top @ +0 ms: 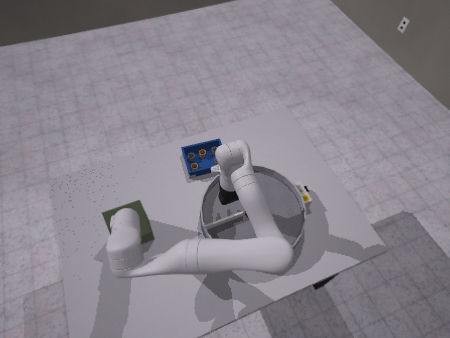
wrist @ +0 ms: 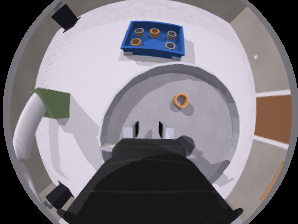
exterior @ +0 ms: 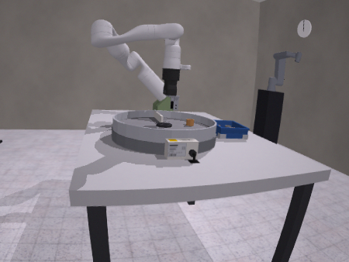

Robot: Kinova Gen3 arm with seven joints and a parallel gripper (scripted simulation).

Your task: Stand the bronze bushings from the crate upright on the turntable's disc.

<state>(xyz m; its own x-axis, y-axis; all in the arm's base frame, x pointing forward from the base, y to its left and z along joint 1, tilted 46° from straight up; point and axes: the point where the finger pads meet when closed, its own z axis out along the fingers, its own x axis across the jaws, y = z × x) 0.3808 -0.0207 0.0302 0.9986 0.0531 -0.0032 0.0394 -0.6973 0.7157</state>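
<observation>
The blue crate [top: 199, 158] sits on the table beyond the turntable. In the wrist view the crate [wrist: 153, 38] holds two bronze bushings [wrist: 154, 30] [wrist: 136, 42] and three steel ones [wrist: 137, 28] [wrist: 170, 46]. One bronze bushing [wrist: 180, 100] stands upright on the disc, open end up, away from the dark hub [exterior: 164, 125]; it also shows in the exterior view [exterior: 189, 122]. My gripper [exterior: 173, 102] hangs open and empty well above the disc, over its crate-side part. Its fingertips are short of the bushing and apart from it.
A raised rim rings the turntable, and a white bar [top: 225, 219] lies across the disc. A control box [exterior: 181, 147] is on the turntable's side. My arm's green base block [top: 129, 222] is on the table. Another arm on a black pedestal [exterior: 269, 112] stands off the table.
</observation>
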